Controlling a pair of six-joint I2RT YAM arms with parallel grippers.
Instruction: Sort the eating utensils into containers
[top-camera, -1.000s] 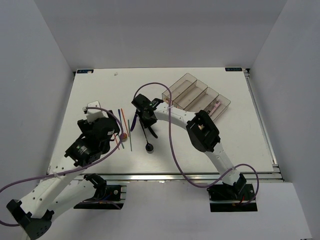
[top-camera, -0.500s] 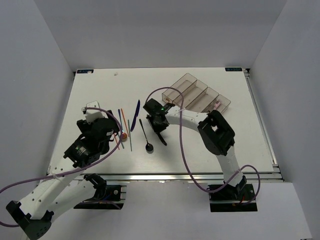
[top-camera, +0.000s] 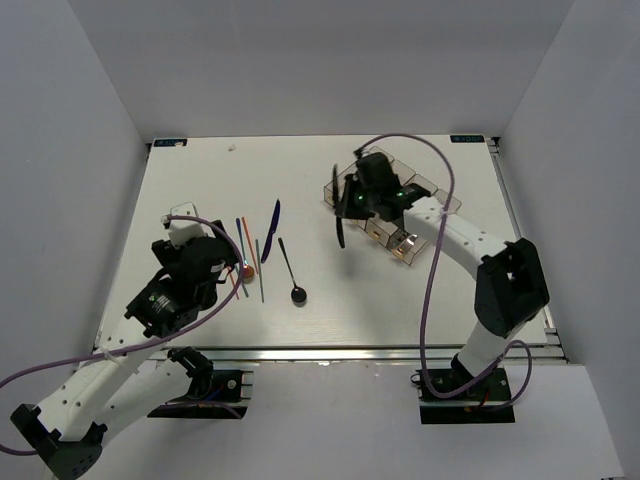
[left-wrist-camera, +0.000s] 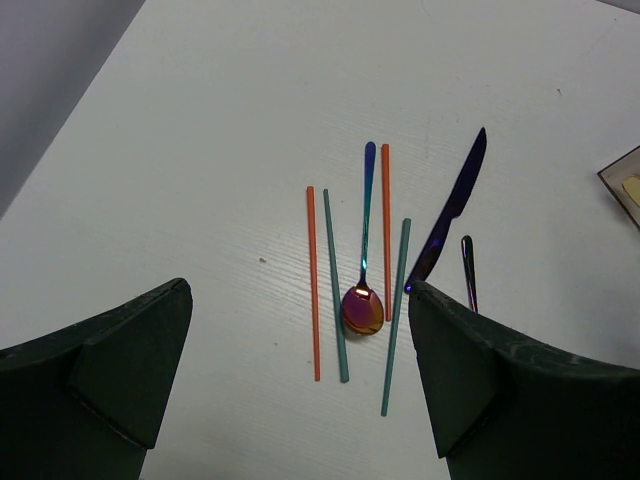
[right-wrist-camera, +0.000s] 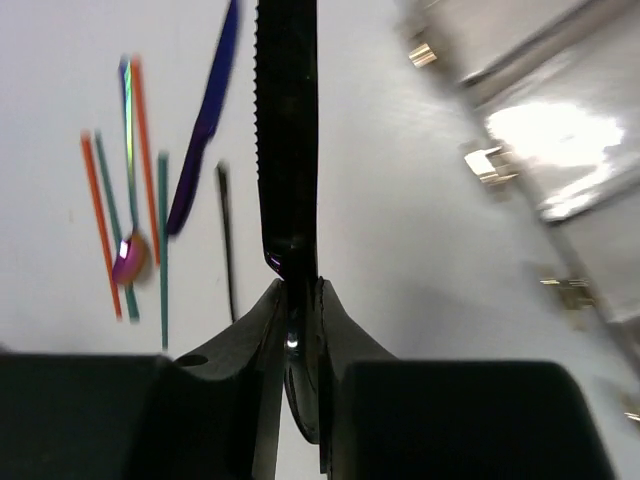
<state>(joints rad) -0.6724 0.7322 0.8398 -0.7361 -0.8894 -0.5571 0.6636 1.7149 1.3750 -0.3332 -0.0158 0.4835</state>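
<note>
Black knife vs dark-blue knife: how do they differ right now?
The black knife is clamped in the jaws of the right gripper, lifted near the containers. The dark-blue knife lies loose on the table beside the chopsticks. The black knife is plain black with a visibly serrated edge, while the dark-blue knife shines blue-purple. Both are slim knives, and neither is in a container.

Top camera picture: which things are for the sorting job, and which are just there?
For the job: black knife in the right gripper, blue knife, black spoon, red-bowled spoon, orange chopsticks, green chopsticks, containers.
Just there: purple cables, white speck on the table.
</note>
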